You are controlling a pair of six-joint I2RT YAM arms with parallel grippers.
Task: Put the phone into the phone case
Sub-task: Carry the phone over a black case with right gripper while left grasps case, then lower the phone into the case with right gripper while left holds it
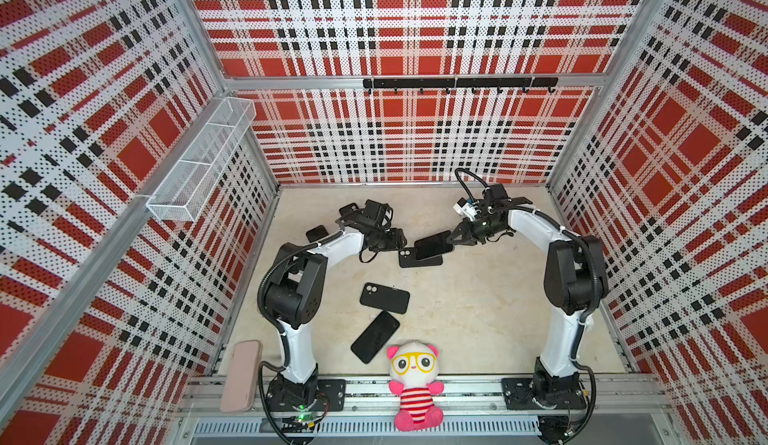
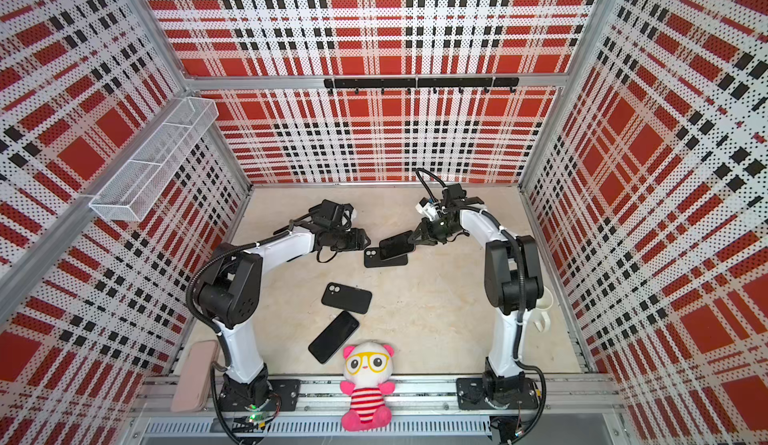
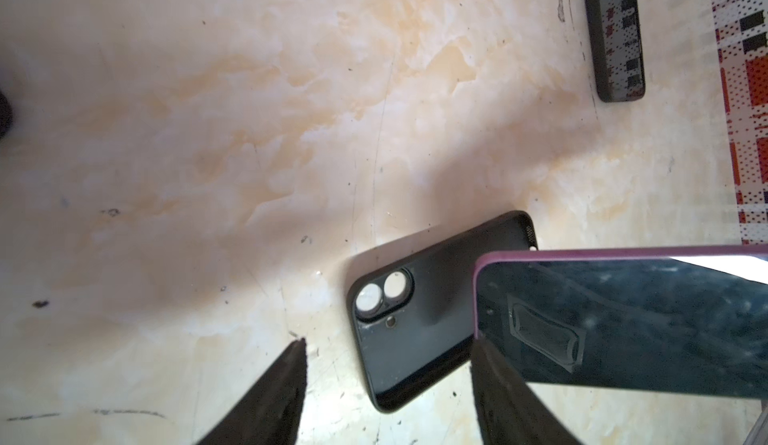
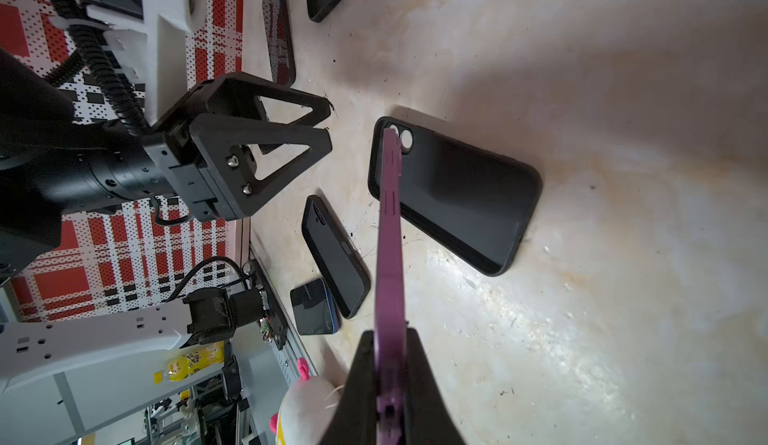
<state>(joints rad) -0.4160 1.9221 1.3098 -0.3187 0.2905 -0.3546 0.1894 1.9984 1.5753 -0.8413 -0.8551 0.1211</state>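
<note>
The right jaws clench the phone (image 1: pixel 433 244) by one short end. They hold it tilted over the open case (image 1: pixel 408 258), which lies hollow-up mid-way along the table (image 1: pixel 457 318), toward its far edge. This is likely so the free end seats first. The left jaws stand apart and empty at the case's camera end, probably to steady it.

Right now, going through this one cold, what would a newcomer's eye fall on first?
The red, white and black plaid walls enclose the whole cell and dominate both top views. Next comes the pink-and-white plush toy with yellow glasses, sitting on the front rail. Farther back, the right end effector pinches a purple-edged phone, tilted over an empty black phone case lying on the table.
</note>
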